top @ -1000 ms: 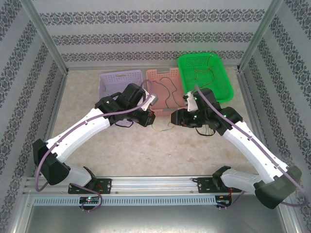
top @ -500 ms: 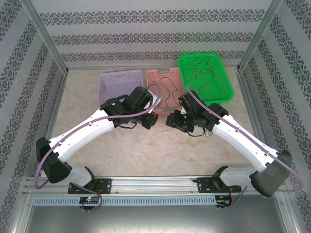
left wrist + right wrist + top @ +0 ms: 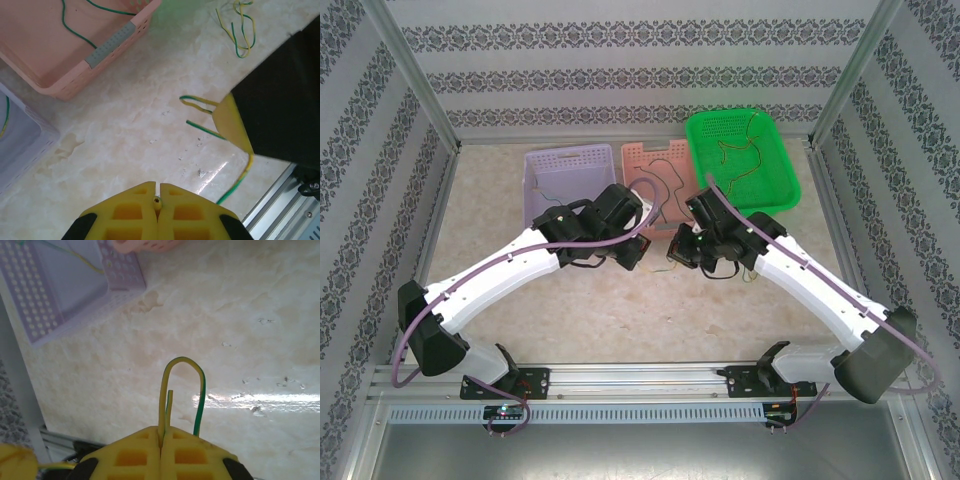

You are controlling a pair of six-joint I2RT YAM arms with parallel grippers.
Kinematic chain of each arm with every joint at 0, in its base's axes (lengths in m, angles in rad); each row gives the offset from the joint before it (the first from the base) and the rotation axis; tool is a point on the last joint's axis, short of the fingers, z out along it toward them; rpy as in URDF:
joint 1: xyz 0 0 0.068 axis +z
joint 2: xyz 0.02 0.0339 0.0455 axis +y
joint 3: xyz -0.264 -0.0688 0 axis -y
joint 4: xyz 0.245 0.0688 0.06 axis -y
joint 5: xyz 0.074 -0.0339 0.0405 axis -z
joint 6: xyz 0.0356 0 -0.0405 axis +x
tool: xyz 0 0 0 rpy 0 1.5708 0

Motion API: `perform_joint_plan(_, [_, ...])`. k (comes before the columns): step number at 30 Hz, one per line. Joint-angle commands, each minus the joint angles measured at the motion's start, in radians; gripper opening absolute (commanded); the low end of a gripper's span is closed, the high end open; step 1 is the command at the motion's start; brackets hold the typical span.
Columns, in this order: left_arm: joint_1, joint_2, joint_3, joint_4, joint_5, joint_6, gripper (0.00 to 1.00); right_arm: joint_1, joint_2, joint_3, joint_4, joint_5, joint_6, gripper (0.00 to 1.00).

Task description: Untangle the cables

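Note:
A green-and-yellow cable (image 3: 182, 371) arcs up in a loop out of my right gripper (image 3: 161, 430), which is shut on it well above the marble tabletop. The same cable (image 3: 235, 182) runs down from the right gripper's yellow finger (image 3: 231, 120) toward my left gripper (image 3: 158, 186). That gripper is shut on a cable end showing between its jaws. From above, the left gripper (image 3: 642, 247) and the right gripper (image 3: 676, 250) nearly meet at mid-table, with the cable (image 3: 666, 262) between them. Another green-yellow cable (image 3: 240, 31) lies loose on the table.
Three baskets stand at the back: lilac (image 3: 542, 165), pink (image 3: 638, 155) with a dark cable (image 3: 665, 185) in it, and green (image 3: 775, 150) holding several cables (image 3: 735, 150). The pink basket (image 3: 107, 42) and the lilac basket (image 3: 120, 270) sit close by. Metal frame posts edge the table.
The right gripper has shut on the green-yellow cable loop. It has moved down a little, and the grippers still stand close together in front of the pink basket.

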Motion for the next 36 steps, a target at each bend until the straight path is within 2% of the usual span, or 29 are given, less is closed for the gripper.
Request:
perform_joint_plan(1, [-0.049,-0.038,-0.032,0.03,-0.055,-0.003,0.0,-0.093,-0.056,-0.021,0.07,-0.028,0.086,0.0])
perform_joint_plan(5, [-0.123,-0.093,-0.154,0.131,-0.133,-0.045,0.0,-0.242,-0.091,0.009,0.112,-0.065,0.184,0.0])
perform_joint_plan(11, [-0.225,-0.15,-0.331,0.306,-0.3,-0.164,0.0,-0.452,-0.13,-0.028,0.257,-0.166,0.457,0.0])
perform_joint_plan(17, [-0.235,-0.232,-0.466,0.391,-0.441,-0.259,0.0,-0.584,-0.142,-0.054,0.337,-0.279,0.618,0.0])
perform_joint_plan(22, [-0.203,-0.331,-0.51,0.358,-0.543,-0.253,0.0,-0.658,-0.142,-0.095,0.346,-0.46,0.57,0.0])
perform_joint_plan(26, [-0.088,-0.444,-0.546,0.393,-0.508,-0.226,0.0,-0.65,-0.141,-0.144,0.325,-0.622,0.452,0.0])
perform_joint_plan(29, [0.048,-0.498,-0.575,0.433,-0.403,-0.211,0.0,-0.638,-0.181,-0.202,0.372,-0.688,0.444,0.0])
perform_joint_plan(32, [0.139,-0.515,-0.593,0.461,-0.303,-0.215,0.0,-0.637,-0.243,-0.235,0.465,-0.665,0.481,0.0])
perform_joint_plan(36, [0.154,-0.494,-0.629,0.511,-0.19,-0.261,0.0,-0.615,-0.249,-0.197,0.575,-0.624,0.48,0.0])
